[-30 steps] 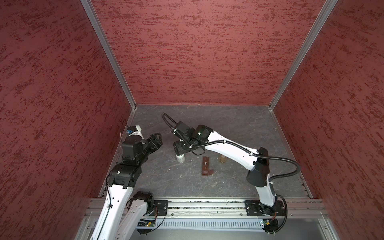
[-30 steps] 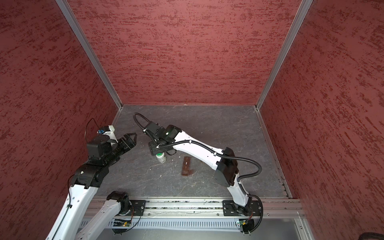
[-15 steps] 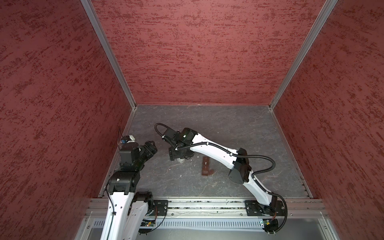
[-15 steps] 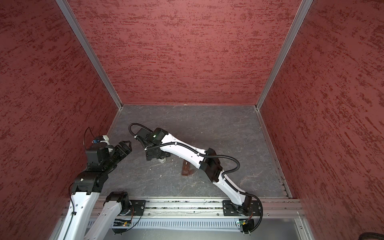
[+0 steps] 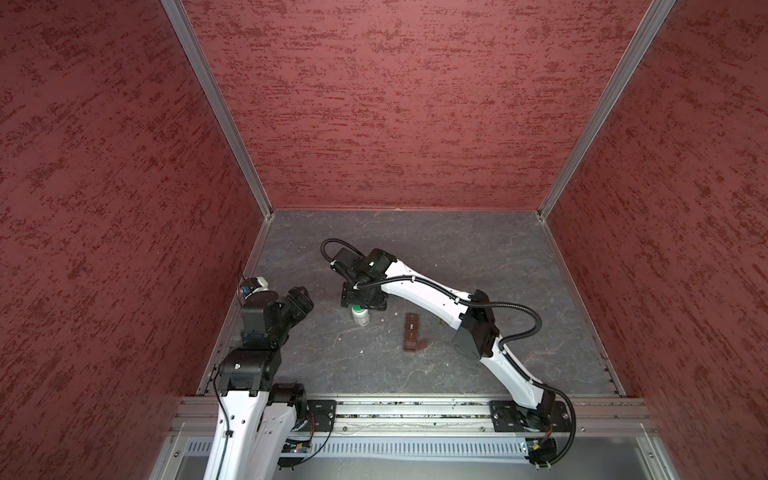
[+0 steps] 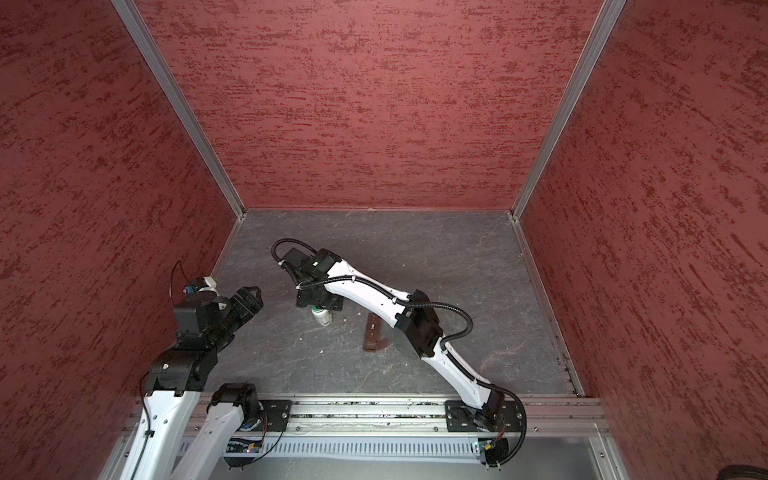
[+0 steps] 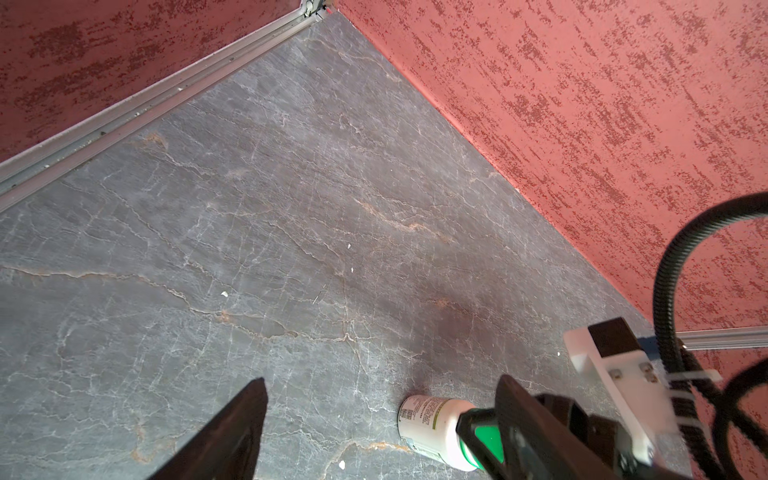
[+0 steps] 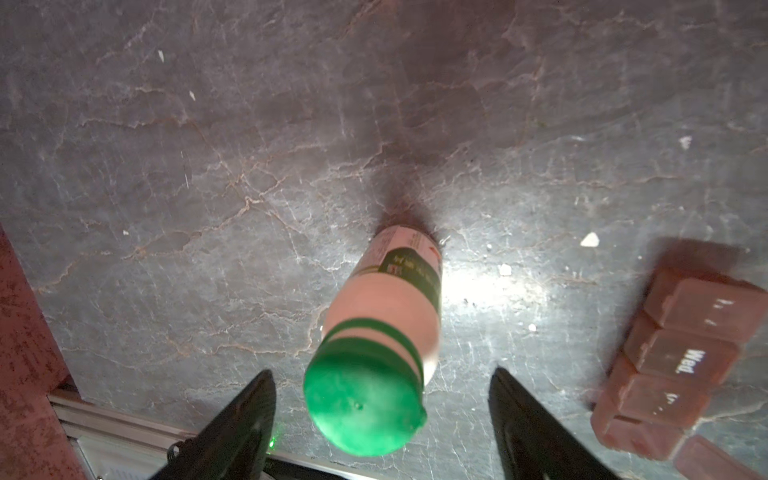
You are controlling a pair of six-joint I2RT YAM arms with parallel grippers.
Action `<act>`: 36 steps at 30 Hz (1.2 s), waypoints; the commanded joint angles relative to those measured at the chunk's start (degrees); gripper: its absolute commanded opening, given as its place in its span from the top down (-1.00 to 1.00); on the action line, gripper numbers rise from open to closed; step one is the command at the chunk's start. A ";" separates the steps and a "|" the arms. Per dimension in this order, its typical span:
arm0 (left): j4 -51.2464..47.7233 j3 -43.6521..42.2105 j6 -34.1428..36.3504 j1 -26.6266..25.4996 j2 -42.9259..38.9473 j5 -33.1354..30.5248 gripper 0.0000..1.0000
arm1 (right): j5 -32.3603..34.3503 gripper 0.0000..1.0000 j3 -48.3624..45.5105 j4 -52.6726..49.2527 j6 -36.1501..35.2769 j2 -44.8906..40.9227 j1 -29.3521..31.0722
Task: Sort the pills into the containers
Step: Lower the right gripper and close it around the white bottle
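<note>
Back toward the left wall (image 5: 124,249) the left gripper (image 5: 302,298) has drawn since a second ago, its jaws apart with nothing between them; nearest the rail (image 5: 415,409), the brown strip of containers (image 5: 411,337) lies on the grey floor (image 5: 478,257), one cell marked "Wed."; just farther and to its left stands the white green-capped bottle (image 5: 360,316); the right gripper (image 8: 382,372) hangs over it, fingers spread either side of the cap, clear of it.
</note>
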 commanded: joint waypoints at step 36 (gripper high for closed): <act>1.31 -3.48 -0.68 -2.03 -2.19 -1.18 -0.74 | 1.61 -0.02 4.19 -2.16 2.67 5.41 1.46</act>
